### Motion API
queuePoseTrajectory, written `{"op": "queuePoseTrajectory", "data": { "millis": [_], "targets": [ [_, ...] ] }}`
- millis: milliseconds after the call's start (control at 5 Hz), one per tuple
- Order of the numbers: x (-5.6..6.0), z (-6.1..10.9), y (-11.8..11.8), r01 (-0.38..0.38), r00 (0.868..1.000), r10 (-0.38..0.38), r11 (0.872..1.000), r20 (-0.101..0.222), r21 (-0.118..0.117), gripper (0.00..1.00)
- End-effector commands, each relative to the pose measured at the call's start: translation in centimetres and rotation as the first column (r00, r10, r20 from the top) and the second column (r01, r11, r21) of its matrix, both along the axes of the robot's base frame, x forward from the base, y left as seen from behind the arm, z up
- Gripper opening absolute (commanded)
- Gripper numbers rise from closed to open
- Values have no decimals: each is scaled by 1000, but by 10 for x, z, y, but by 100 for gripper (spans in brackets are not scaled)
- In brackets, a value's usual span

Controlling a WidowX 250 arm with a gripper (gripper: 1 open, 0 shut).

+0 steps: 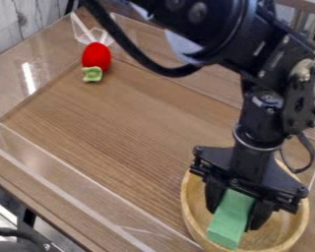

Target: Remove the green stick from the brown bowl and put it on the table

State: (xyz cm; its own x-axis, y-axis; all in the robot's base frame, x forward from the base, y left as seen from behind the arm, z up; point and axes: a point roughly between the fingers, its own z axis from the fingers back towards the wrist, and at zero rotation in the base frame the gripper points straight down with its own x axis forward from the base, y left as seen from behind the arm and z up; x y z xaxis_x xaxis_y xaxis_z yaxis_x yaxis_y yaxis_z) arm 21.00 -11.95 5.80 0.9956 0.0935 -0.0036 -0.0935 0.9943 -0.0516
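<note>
Green stick (pixel 231 221), a flat, matte, light-green rectangular block, sits tilted between my two black fingers, its lower end down inside the brown bowl (pixel 200 224), a wide, round, shallow bowl of light tan wood with a thick rim. My gripper (pixel 246 202) points straight down over the bowl, and my jaws are clamped on the upper part of the block, one finger on each long side. The block's lower end reaches toward the near rim of the bowl; whether it rests on the bowl's floor or hangs just clear of it I cannot tell from this view.

The bowl stands at the near right corner of the table (pixel 134 128), a glossy brown wood-grain top bounded by clear raised edges. My black arm rises from the gripper toward the top of the view and covers the far side of the bowl.

Well apart from me, near the far left edge of the table, lies a small red toy with a green end (pixel 94 59), on its side against the wood. Just behind it, something pale and thin stands at the clear edge, too blurred for me to make out.
</note>
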Motion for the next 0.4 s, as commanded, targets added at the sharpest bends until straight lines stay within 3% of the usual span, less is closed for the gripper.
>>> {"op": "queuePoseTrajectory", "data": {
  "millis": [0, 200],
  "targets": [
    [17, 25, 2, -31, 999, 31, 999, 39, -6, 0],
    [27, 48, 14, -71, 996, 71, 997, 54, 2, 0]
  ]
}}
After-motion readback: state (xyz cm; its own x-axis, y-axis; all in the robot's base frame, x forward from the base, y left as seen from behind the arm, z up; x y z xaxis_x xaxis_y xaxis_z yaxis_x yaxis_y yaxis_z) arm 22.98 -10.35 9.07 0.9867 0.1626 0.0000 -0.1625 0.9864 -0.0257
